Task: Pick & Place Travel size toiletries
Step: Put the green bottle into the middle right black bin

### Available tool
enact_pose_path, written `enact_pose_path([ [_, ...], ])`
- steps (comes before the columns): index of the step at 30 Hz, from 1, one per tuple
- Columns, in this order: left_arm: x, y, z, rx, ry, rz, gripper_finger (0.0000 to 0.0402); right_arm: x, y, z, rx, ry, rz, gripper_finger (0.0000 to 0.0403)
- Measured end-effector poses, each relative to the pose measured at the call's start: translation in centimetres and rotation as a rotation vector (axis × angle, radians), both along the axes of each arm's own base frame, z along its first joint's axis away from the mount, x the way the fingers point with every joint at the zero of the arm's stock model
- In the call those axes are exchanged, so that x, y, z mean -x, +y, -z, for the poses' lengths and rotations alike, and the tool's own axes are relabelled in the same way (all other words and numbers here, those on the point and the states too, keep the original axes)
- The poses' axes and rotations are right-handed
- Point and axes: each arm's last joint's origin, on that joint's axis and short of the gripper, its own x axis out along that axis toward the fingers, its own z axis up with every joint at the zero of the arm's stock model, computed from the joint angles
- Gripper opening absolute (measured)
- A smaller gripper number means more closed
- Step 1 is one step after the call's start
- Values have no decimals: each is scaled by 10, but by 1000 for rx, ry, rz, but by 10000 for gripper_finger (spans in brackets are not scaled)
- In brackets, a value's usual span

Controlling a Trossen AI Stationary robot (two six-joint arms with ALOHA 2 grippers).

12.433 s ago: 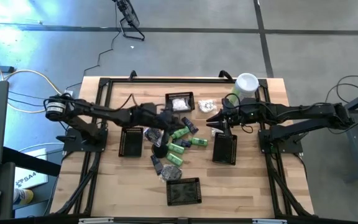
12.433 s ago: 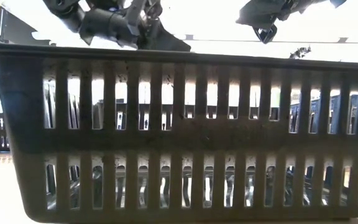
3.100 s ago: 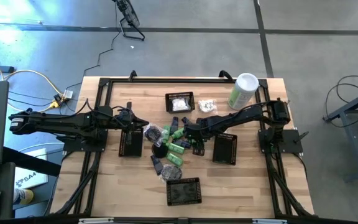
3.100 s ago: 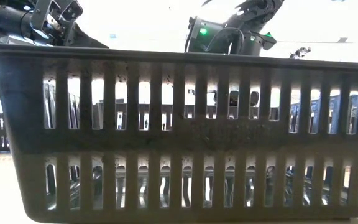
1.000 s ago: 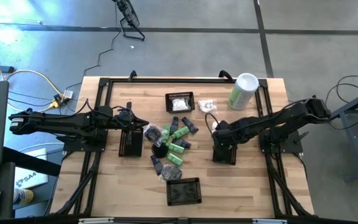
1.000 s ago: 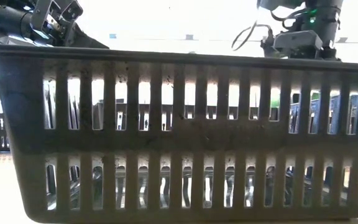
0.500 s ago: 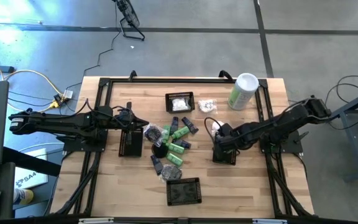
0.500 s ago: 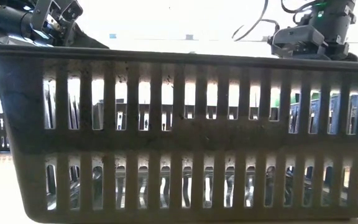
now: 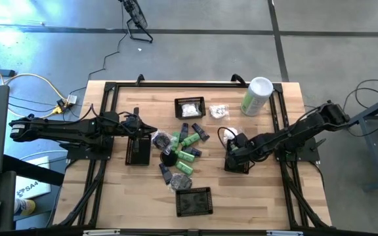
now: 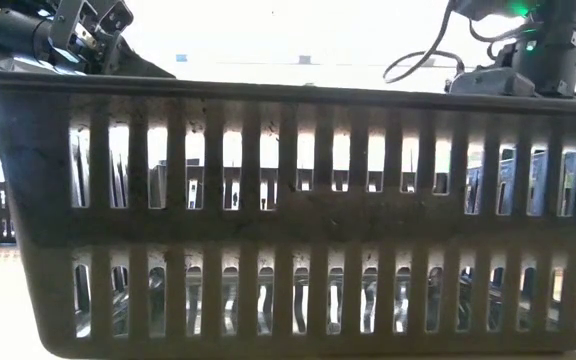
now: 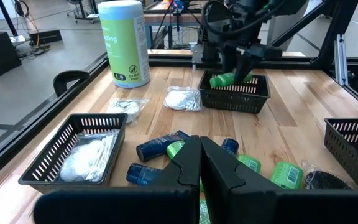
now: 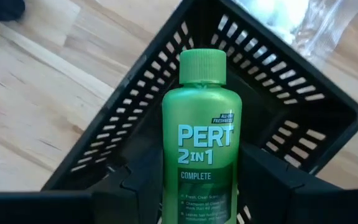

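Left gripper (image 9: 151, 131) parked over left basket (image 9: 138, 150), fingers together, empty. Centre pile of toiletries (image 9: 184, 149): green bottles, dark tubes, white packets in far basket (image 9: 189, 107). Near basket (image 9: 194, 201) just in front of the pile. Right gripper (image 9: 235, 151) clamped on green bottle (image 12: 199, 134), hanging over right basket (image 12: 303, 93), cap pointing in. To do well: lower until bottle sits inside the rim, centre between walls, then part fingers; avoid dropping from height or catching the mesh edge.
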Motion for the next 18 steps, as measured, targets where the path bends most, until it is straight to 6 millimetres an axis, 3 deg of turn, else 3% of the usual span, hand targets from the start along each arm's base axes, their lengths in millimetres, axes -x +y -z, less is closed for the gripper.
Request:
enact_pose_path([
  [18, 0, 0, 0, 0, 0, 0, 0, -1, 1, 0, -9, 1, -65, 174],
])
